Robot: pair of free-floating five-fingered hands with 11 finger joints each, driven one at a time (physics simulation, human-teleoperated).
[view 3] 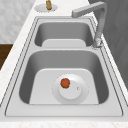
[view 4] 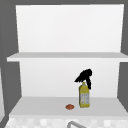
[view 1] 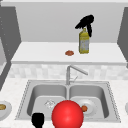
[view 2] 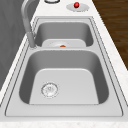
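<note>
The right hand (view 1: 85,22) hovered over the top of the yellow bottle (view 1: 84,42), with dark fingers reaching down beside the bottle's neck; whether they actually gripped it could not be told. In the upper view the same hand (view 4: 84,76) sat just above the bottle (view 4: 84,96), which stood upright on the lower shelf (view 4: 37,105) of the open cabinet, toward the right. Near the bottle's left on that shelf lay a small orange-brown thing (view 1: 69,53), apart from it.

The left hand (view 1: 38,119) hung low at the front edge of the sink (view 1: 26,100), by the left basin; its fingers could not be made out. Just to its right a big red ball (view 1: 67,115) covered the front of the sink's middle.

Behind the ball stood the tap (view 1: 71,72), its spout turned toward the right basin. In that right basin lay a white plate (view 3: 75,96) with a small orange piece (view 3: 65,83) on it. The left basin showed its drain (view 2: 49,89). On the counter left of the sink a plate (view 1: 6,111) held something brownish (view 1: 2,107); on the counter at the other end another plate (view 2: 83,8) held a small red thing (view 2: 76,4).
</note>
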